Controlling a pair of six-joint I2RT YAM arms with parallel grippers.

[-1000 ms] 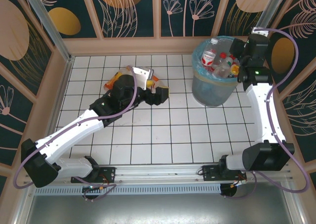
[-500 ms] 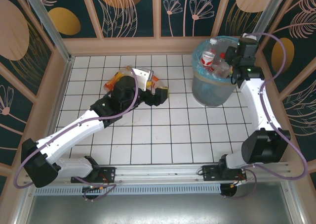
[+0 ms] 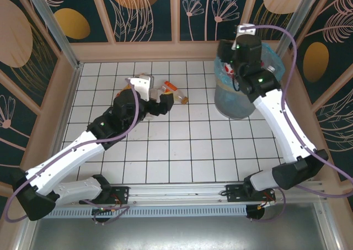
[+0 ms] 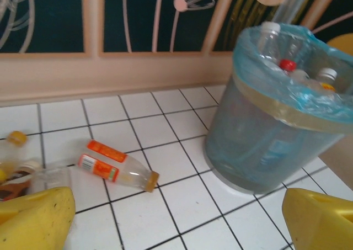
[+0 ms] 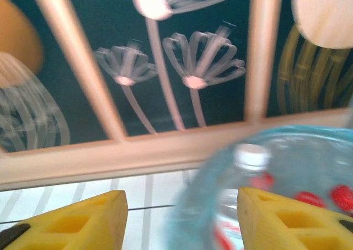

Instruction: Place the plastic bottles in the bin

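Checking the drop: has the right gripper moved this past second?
Yes. The right gripper swung left, from the bin's right side to above its far-left rim.

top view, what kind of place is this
Probably a robot test cell, not a home: a gridded white table boxed in by flower-print wall panels, two arms bolted to a rail at its near edge, and a lined bin of bottles.

You're looking at a lab-style robot test cell: a white gridded floor [image 3: 187,150] boxed in by printed flower panels [image 3: 204,12] at the top, with an aluminium mounting rail [image 3: 176,197] along the bottom edge.
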